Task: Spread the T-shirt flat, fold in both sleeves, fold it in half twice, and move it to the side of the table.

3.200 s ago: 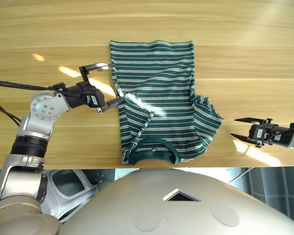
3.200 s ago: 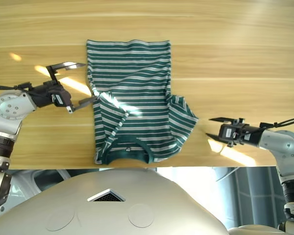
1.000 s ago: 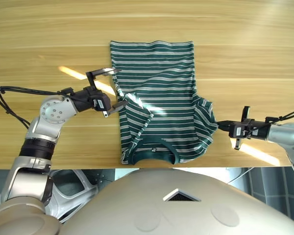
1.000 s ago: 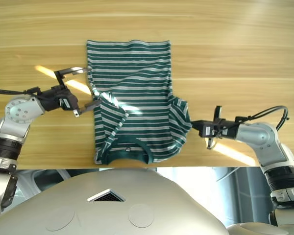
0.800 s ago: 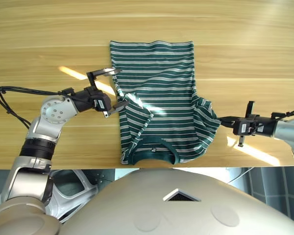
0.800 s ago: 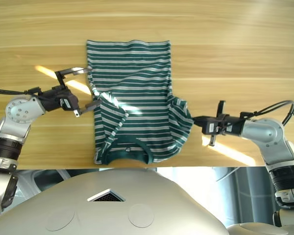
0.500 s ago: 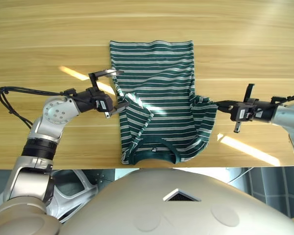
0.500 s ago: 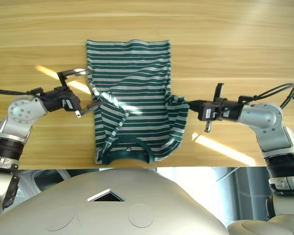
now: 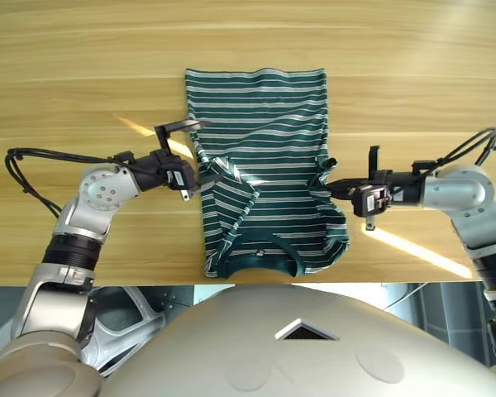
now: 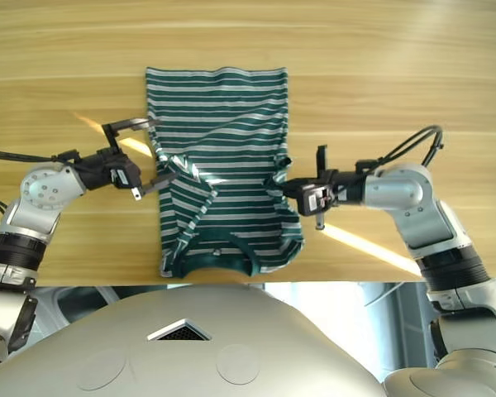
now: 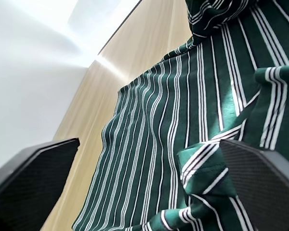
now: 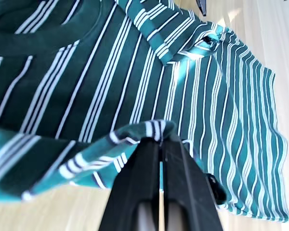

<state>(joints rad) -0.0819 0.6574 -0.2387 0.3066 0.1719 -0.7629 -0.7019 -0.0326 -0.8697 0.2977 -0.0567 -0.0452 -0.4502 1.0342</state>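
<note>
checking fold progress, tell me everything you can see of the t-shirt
The T-shirt is dark green with thin white stripes, a soft knit by its look. It lies on the wooden table, collar at the near edge, hem at the far end. Its left sleeve is folded in over the body, somewhat rumpled. The right sleeve is pinched in the shut right claw and bunched at the body's right edge. The open left claw stands at its left edge.

Dark green T-shirt (image 9: 264, 157) with thin white stripes, lying lengthwise mid-table (image 9: 413, 74), collar right at the near edge and hem toward the far edge. Left sleeve's folded in over the body, right sleeve is bunched up and lifted over the right side
</note>
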